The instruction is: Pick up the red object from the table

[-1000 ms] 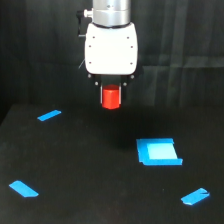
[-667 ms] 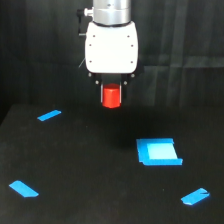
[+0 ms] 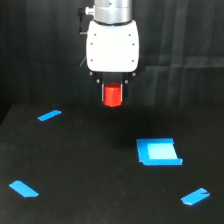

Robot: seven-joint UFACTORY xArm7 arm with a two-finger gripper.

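The red object (image 3: 112,95) is a small red-orange block held between the dark fingers of my gripper (image 3: 112,96), under the white gripper body. It hangs in the air above the black table (image 3: 90,170), near the table's far edge in the exterior view. The gripper is shut on the block, whose top is visible between the fingers.
A blue square patch (image 3: 158,151) lies on the table to the exterior view's right. Blue tape strips lie at the far left (image 3: 49,115), the near left (image 3: 23,188) and the near right (image 3: 195,196). A black backdrop rises behind the table.
The gripper and the held red block have risen slightly; the blue pieces on the table have not moved.
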